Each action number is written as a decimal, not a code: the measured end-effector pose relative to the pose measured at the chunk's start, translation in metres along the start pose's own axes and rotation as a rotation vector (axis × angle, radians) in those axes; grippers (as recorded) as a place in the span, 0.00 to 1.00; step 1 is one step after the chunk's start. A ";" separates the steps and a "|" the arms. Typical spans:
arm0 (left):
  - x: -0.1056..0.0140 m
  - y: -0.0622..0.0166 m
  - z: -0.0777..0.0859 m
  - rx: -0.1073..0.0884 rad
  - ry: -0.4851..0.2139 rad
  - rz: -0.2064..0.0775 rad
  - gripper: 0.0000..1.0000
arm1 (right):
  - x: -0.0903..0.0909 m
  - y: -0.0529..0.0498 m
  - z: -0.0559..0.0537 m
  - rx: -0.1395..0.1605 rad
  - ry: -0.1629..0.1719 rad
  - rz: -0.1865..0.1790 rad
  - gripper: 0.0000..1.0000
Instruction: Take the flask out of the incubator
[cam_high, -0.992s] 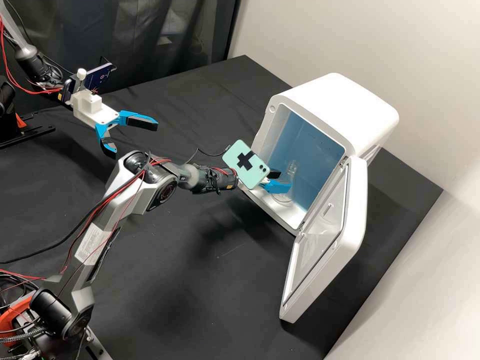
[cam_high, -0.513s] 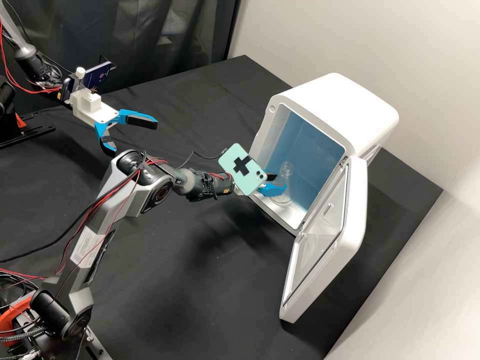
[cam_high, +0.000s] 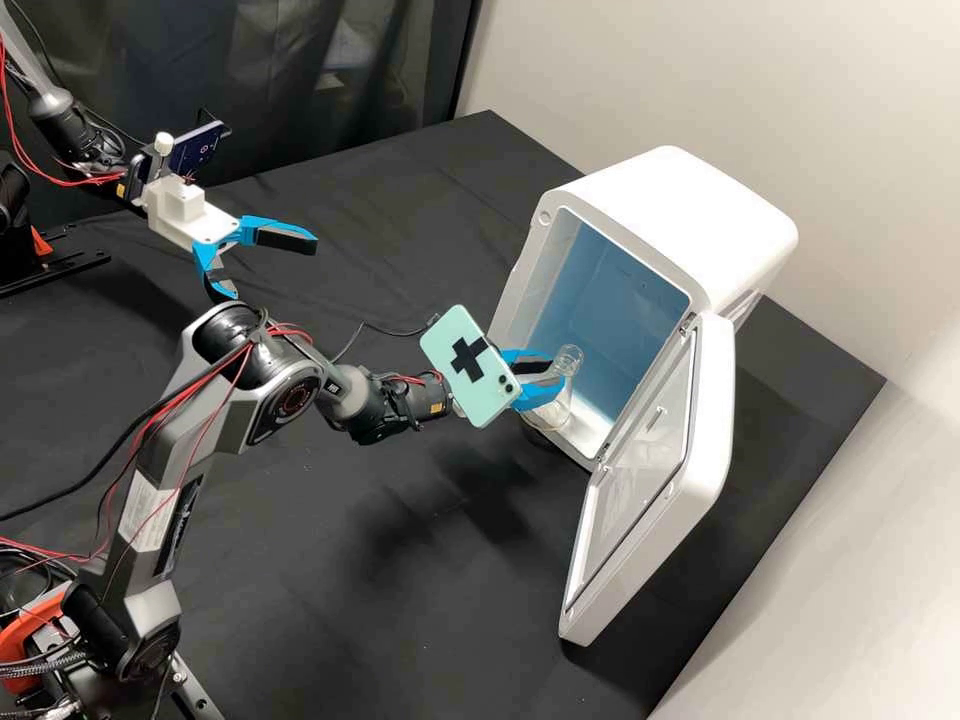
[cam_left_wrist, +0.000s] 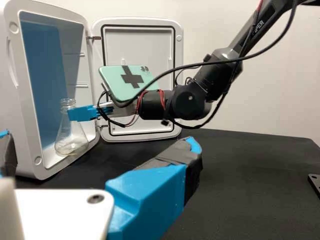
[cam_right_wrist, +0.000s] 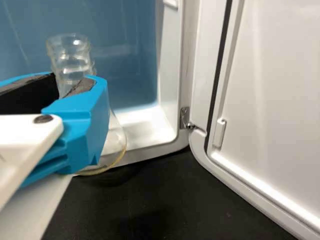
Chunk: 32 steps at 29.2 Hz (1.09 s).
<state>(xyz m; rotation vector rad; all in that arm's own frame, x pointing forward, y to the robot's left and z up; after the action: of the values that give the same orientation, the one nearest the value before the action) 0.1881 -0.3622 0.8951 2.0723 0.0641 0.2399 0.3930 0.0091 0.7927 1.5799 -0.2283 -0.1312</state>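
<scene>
A clear glass flask is at the front lip of the white incubator, which has a blue interior. My right gripper is shut on the flask's neck. In the right wrist view a blue finger presses the neck of the flask, whose base hangs over the incubator's lower rim. From the left wrist view the flask is just inside the opening, held by the right gripper. My left gripper hangs open over the bench at far left, holding nothing.
The incubator door stands swung open to the right of the opening, close beside the flask. A mint-green phone is mounted on the right wrist. Red cables and arm bases crowd the left edge.
The right arm has drawn back from deep in the incubator to its front lip, bringing the flask with it. The left gripper has barely shifted.
</scene>
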 end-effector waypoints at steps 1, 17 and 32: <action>0.000 -0.0001 0.000 0.001 -0.001 -0.001 1.00 | -0.003 0.001 0.002 -0.002 0.009 0.001 0.00; -0.003 0.0004 -0.001 0.000 0.003 0.009 1.00 | -0.005 0.011 0.015 -0.020 0.012 0.015 1.00; -0.003 0.0013 -0.001 0.002 0.001 0.014 1.00 | -0.002 0.005 0.002 -0.032 0.026 -0.006 1.00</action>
<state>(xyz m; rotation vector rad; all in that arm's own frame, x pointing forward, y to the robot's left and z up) 0.1851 -0.3628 0.8960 2.0754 0.0505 0.2498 0.3906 0.0077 0.7979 1.5495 -0.1996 -0.1184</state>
